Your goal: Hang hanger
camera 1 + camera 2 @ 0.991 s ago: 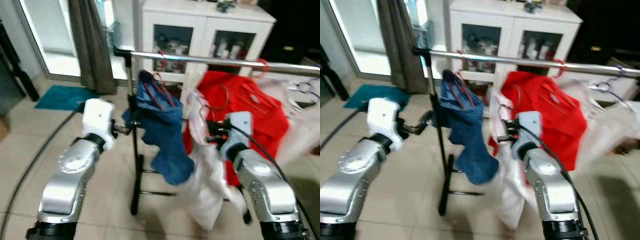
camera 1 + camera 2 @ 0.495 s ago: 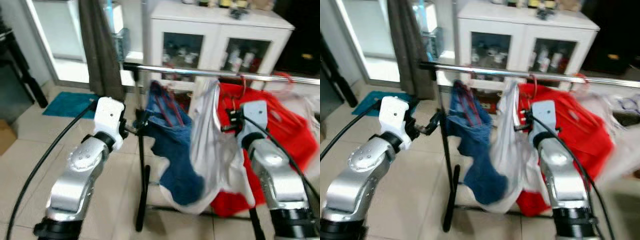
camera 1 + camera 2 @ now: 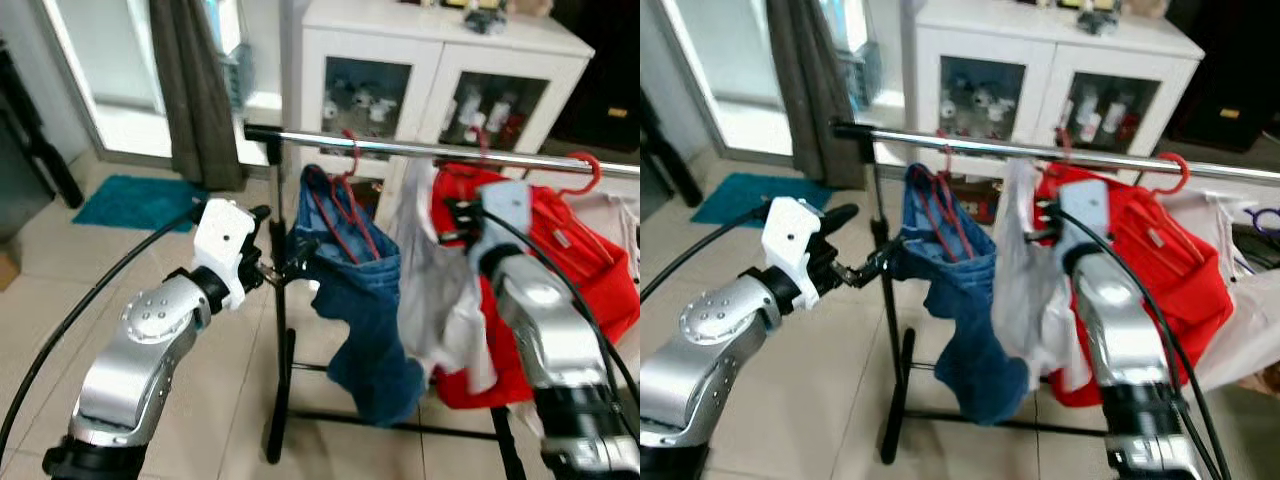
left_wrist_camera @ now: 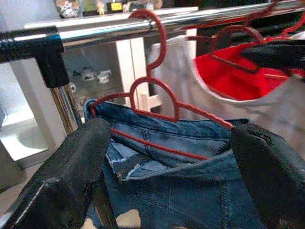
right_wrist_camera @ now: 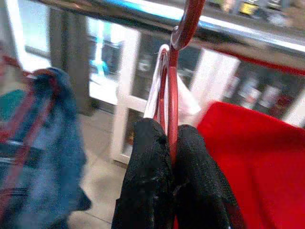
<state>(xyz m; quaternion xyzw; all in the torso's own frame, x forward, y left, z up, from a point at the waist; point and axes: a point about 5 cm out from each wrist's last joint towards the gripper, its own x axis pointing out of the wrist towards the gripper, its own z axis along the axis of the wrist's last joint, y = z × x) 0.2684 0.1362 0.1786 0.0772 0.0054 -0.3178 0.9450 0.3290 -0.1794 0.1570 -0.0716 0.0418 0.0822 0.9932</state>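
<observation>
A chrome rail (image 3: 420,150) carries blue jeans (image 3: 365,300) on a red hanger (image 4: 162,102) and a red garment (image 3: 560,260). Between them hangs a white garment (image 3: 435,290) on another red hanger (image 5: 172,95), with my right gripper (image 5: 170,138) shut on the hanger's neck just under the rail. Its hook (image 5: 188,19) reaches the rail; whether it rests on the rail I cannot tell. My left gripper (image 4: 171,162) is open, level with the jeans' waist beside the rack's post, touching nothing.
The rack's black post (image 3: 278,350) and floor bar stand right before me. Behind are a white glass-door cabinet (image 3: 440,60), a dark curtain (image 3: 195,90) and a teal mat (image 3: 130,200). A black cable (image 3: 90,310) runs through the air along my left arm.
My right gripper has moved the white garment's hanger a short way, mostly level. The left gripper stays open by the jeans. The camera has shifted.
</observation>
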